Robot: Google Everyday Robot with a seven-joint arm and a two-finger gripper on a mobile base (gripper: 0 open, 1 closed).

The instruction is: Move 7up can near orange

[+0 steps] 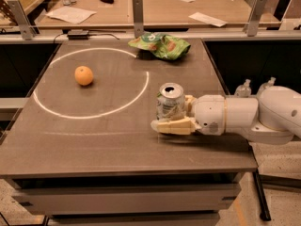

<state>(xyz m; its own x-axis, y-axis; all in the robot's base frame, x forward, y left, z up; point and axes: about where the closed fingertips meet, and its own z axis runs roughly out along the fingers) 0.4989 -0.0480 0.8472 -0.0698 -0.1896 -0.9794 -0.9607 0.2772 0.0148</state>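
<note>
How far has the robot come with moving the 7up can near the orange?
Done: the gripper is at the 7up can, outside the white circle. In hand: its jaws are closing on the can, which stands upright on the table, not yet lifted. Left: carry it across to the orange, which lies apart inside that circle, and release it.

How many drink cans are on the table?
1: the can stands right of the white circle, between the jaws of the gripper, reaching in from the right.
</note>
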